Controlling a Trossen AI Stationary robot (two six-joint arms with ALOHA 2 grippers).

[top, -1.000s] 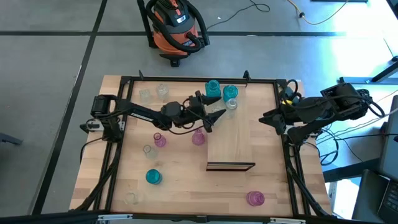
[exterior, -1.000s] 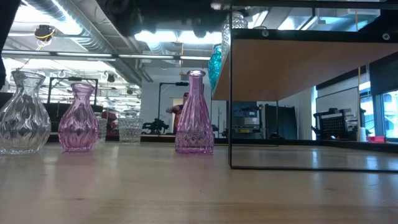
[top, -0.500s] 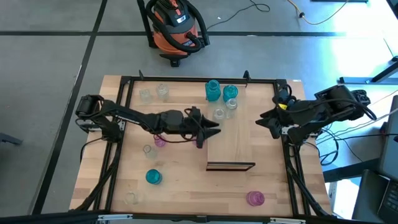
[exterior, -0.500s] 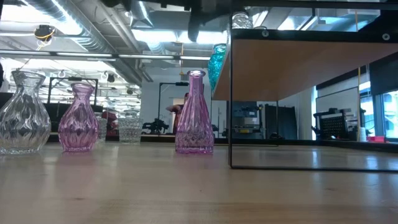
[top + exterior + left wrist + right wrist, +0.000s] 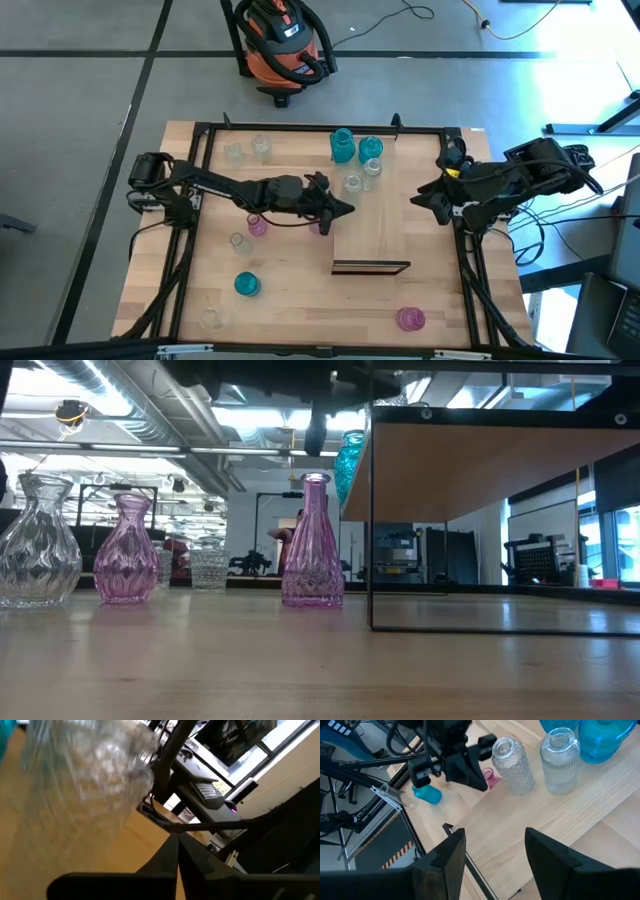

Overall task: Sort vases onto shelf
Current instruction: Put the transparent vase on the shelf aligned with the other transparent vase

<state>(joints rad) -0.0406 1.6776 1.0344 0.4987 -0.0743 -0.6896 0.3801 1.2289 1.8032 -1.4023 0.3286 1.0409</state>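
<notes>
Vases sitting on the shelf's far end and scattered over the table

The shelf (image 5: 372, 215) is standing right of the table's (image 5: 300, 300) middle, carrying four vases (image 5: 355, 160) at its far end. The left tool (image 5: 343, 209) is hanging at the shelf's left edge, above a vase on the table (image 5: 320, 224), with more vases lying leftward and toward the near edge. The right tool (image 5: 420, 198) is waiting just beyond the shelf's right edge.

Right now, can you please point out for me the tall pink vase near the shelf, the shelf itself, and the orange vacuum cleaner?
tall pink vase (image 5: 313, 545): low view, middle of its body.
shelf (image 5: 375, 225): high view, bare wood of the board.
orange vacuum cleaner (image 5: 280, 40): high view, top of its body.
</notes>
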